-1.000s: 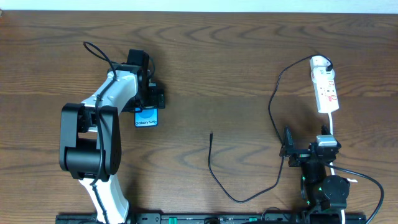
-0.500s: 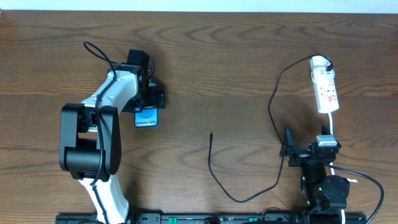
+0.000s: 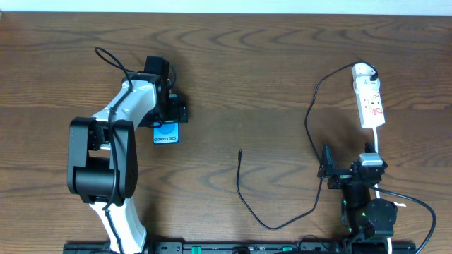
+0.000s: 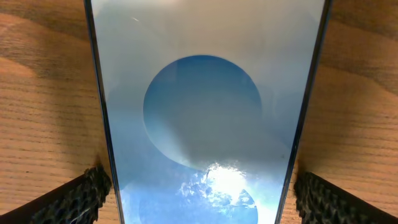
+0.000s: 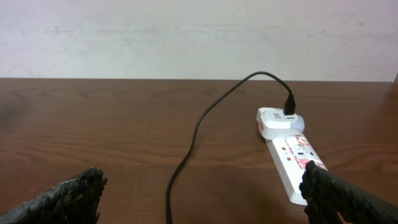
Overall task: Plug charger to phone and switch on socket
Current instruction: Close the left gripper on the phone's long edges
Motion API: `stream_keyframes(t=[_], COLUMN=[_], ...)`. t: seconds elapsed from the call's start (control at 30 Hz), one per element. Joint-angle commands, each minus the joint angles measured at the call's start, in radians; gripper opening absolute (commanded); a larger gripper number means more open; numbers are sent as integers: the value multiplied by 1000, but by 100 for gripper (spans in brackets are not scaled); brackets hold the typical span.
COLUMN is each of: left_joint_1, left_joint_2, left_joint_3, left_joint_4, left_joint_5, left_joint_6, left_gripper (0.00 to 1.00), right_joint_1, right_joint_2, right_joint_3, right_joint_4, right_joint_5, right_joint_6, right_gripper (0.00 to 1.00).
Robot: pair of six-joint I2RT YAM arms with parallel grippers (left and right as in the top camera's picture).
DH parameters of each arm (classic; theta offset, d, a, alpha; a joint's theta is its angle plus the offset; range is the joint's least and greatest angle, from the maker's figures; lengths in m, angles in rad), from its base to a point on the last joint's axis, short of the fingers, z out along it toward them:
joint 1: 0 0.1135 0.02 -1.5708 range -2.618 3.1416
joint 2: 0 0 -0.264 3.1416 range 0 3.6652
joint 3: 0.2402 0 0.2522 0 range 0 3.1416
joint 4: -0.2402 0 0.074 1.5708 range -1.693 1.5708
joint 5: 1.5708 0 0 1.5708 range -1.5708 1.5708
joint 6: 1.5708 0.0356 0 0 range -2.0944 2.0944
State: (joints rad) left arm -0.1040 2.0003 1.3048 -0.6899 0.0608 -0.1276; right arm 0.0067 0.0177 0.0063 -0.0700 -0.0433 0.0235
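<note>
lower right of the overhead frame: the right claw [image 3: 347,171] hangs over the dark wooden tabletop [image 3: 268,85], jaws spread wide with nothing between them. its own camera shows the two ribbed fingers [image 5: 62,199] in the bottom corners of the frame, well apart.

just to its left the charger [image 3: 239,173], a thin black cable, loops along the bottom centre. its small plug tip [image 3: 240,151] lies loose on the wood at mid-frame, apart from everything else. the cable's other run climbs past the right claw and arcs to the upper right.

left of centre, the left claw [image 3: 168,116] stands over the top end of the phone [image 3: 167,133], which lies flat, screen up, its "galaxy" text showing. from the wrist camera the blue-circle screen fills the frame, with one finger outside each long edge, jaws spread wider than the phone. whether the pads touch its frame cannot be told, and the phone rests on the tabletop.

farthest off, at the upper right, lies the socket [image 3: 369,95], a white power strip with red markings. the charger's black plug is seated in its rounded end, and a white cord [image 3: 378,141] leads down toward the right arm.
</note>
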Motion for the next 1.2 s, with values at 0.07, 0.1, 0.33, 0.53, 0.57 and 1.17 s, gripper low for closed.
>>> stream_keyframes(t=[0.07,0.1,0.33,0.53,0.57,1.17], left_joint_1=[2,2,2,2,2,2], left_joint_2=[19,19,19,19,19,19], left_joint_3=[3,3,2,2,2,3], left_joint_4=[5,5,13,23,24,22], left_joint_5=[-2,-3,-2,-2,-3,-24], left_joint_6=[-1,-1,-1,3,3,34], left_gripper=[98,98,97,96,96,97], right_joint_1=[7,7,7,7,7,7], right_joint_2=[0,0,0,0,0,0], right_joint_3=[-1,-1,-1,-1,-1,-1], right_joint_4=[-5,-5,-5,-5,-5,-5], right_joint_5=[15,15,15,15,15,15], right_joint_6=[13,14,13,13,13,13], right_gripper=[99,99,99,99,99,99])
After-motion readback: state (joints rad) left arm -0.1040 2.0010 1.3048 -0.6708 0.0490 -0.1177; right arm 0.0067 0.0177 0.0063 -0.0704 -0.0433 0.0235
